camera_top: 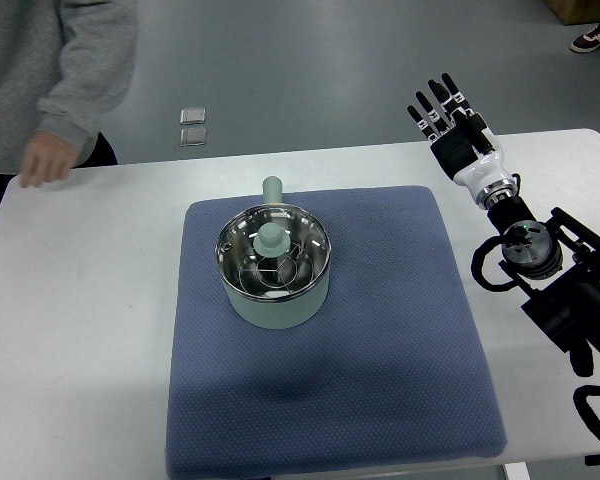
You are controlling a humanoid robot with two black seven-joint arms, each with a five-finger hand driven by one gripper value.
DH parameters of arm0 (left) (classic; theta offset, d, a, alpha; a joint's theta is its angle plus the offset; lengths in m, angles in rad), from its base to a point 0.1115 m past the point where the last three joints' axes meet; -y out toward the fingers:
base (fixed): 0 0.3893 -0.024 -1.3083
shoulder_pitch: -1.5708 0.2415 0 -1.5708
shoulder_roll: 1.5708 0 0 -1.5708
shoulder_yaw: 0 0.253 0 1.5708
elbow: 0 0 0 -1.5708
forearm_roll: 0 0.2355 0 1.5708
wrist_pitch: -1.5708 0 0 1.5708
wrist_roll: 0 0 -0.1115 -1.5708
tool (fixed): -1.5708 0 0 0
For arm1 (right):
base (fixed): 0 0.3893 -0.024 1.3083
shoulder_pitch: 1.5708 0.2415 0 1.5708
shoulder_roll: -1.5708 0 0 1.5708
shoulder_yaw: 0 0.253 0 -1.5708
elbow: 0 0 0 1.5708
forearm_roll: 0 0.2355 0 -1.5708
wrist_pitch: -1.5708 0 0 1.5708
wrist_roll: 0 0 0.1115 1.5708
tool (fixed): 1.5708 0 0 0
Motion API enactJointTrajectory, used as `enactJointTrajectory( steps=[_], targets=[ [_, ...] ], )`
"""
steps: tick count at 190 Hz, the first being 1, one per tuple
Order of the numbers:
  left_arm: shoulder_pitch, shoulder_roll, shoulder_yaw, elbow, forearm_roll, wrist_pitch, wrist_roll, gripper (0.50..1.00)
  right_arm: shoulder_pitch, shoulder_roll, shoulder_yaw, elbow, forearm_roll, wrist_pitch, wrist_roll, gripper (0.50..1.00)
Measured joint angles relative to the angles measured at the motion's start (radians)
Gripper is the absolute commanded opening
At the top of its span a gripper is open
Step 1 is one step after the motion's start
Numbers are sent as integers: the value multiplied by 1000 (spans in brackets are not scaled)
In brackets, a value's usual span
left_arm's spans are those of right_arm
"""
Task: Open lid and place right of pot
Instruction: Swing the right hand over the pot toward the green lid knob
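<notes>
Top view
Mat: blue mat (380, 330) on the white counter (80, 300), lying to the left of my arm and closest to the camera.
Right hand: my right hand (452, 130) is raised over the counter's far right part, fingers straight and spread, holding nothing.
Pot: pale green pot (275, 265) on the mat, well apart from my hand, to its left and nearer the camera.
Lid: lid (272, 252) sits in the pot, knob up.
Person: grey sleeve and a hand (45, 158) resting on the counter's far left edge.
</notes>
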Motion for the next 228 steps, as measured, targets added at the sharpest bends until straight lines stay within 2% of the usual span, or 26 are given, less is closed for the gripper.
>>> enactJointTrajectory(
  steps=[96, 142, 180, 203, 228],
  targets=[
    [-1, 0, 0, -1, 0, 0, -1, 1000, 15, -3, -10, 27, -33, -13, -8, 928],
    [-8, 0, 3, 0, 0, -2, -2, 1000, 73, -49, -103, 110, -269, -30, -16, 928],
    [-14, 0, 4, 1, 0, -2, -2, 1000, 207, -146, -309, 207, -645, -8, -70, 928],
    [-14, 0, 3, 1, 0, -2, -2, 1000, 356, -207, -501, 240, -839, 31, -91, 928],
    [-14, 0, 2, 1, 0, -2, -2, 1000, 546, -246, -732, 264, -910, 80, -117, 928]
  ],
)
